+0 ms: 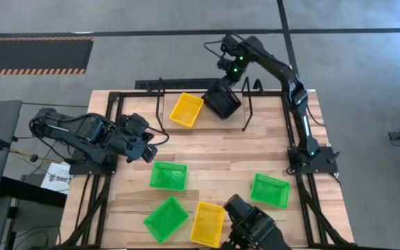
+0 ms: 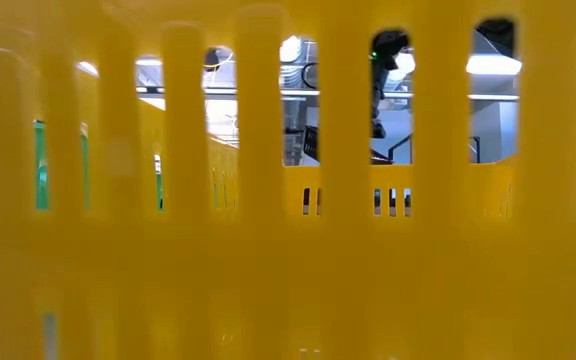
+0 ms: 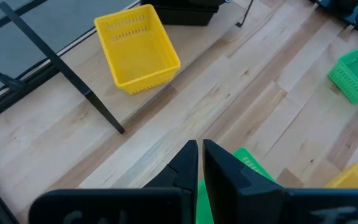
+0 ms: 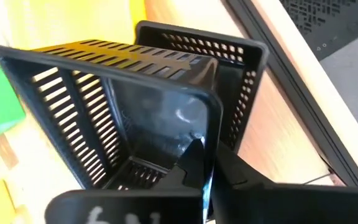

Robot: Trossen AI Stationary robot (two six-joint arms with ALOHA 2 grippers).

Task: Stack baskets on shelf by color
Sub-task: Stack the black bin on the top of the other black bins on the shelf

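The wire shelf [image 1: 248,107] stands at the table's far edge. A yellow basket [image 1: 186,109] sits on its bottom between the shelf's end loops. To its right a black basket [image 1: 222,101] tilts over a second black basket [image 4: 241,56]. My right gripper [image 1: 230,82] reaches down from the far side and is shut on the tilted basket. My left gripper [image 1: 150,144] hangs shut over the table's left part, above a green basket [image 1: 168,175], touching nothing. Two more green baskets [image 1: 165,218] [image 1: 269,189] and a yellow one [image 1: 207,223] lie near the front. My right gripper [image 4: 205,152] pinches one wall of the tilted black basket just below its rim [image 4: 211,127], one finger inside [image 4: 191,158] and one outside [image 4: 244,177]. The fingers slant down from the far side. The basket is tipped, its open side toward the wrist camera, and leans into the second black basket.
A dark block [image 1: 254,228] sits at the near edge beside the front yellow basket, whose slotted wall [image 2: 288,250] fills the low view. The black tube frame [image 1: 294,118] runs along the table's sides. Bare wood lies in the middle of the table [image 1: 221,149].
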